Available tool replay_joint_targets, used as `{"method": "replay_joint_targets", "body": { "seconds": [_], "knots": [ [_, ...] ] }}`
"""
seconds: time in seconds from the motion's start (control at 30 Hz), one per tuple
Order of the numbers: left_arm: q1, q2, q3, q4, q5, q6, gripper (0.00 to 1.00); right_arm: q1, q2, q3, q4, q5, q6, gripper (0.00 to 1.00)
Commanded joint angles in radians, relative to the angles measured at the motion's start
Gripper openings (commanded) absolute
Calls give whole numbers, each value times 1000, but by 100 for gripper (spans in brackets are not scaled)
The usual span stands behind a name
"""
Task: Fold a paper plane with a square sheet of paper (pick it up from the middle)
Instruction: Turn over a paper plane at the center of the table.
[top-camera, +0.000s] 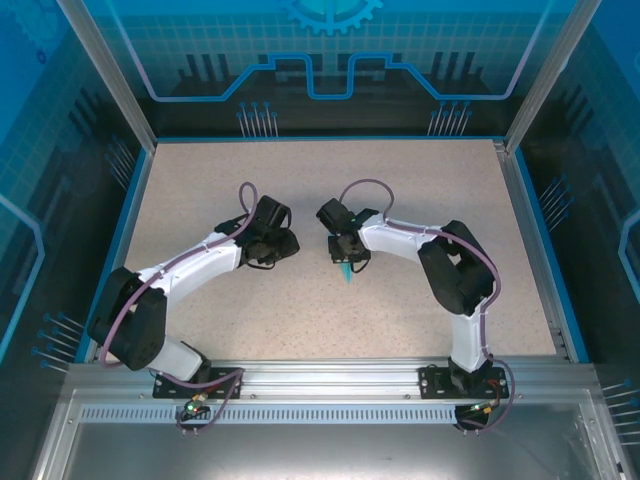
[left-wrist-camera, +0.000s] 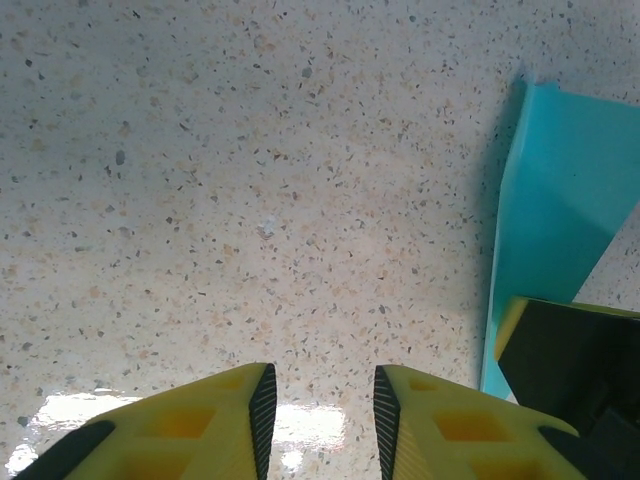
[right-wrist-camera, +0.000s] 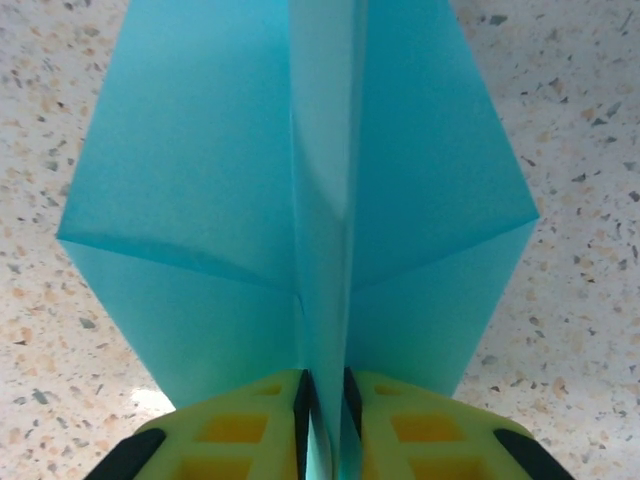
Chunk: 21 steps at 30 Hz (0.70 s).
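The paper plane (right-wrist-camera: 300, 180) is light-cyan, with two wings spread to either side of a raised centre ridge. My right gripper (right-wrist-camera: 325, 400) is shut on that ridge, which stands between its yellow fingers. From above, the right gripper (top-camera: 345, 258) sits mid-table with a bit of the cyan paper (top-camera: 345, 273) poking out below it. My left gripper (top-camera: 288, 243) is just to its left, open, over bare table. In the left wrist view the left gripper (left-wrist-camera: 320, 410) has nothing between its pads, and one wing of the plane (left-wrist-camera: 560, 190) rises at the right edge.
A speckled beige tabletop (top-camera: 240, 190) is bordered by a blue rim and metal frame posts (top-camera: 110, 80). Both arm bases are bolted to the aluminium rail (top-camera: 320, 380) at the near edge. A finger of the right gripper (left-wrist-camera: 570, 350) shows beside the left one.
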Motion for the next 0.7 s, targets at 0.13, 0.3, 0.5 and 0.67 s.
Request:
{"method": "replay_joint_targets", "body": {
  "seconds": [0.13,0.3,0.5,0.67],
  "knots": [
    [15,6,-8,9,21,-5,34,-2,44,36,-35,-1,9,23],
    [15,15,1,10,25,-2,34,10,109,69,-81,-4,18,25],
    [14,25,3,6,25,0,34,34,165,129,-168,43,37,27],
    [14,26,4,4,29,-3,34,50,153,167,-208,97,30,31]
  ]
}}
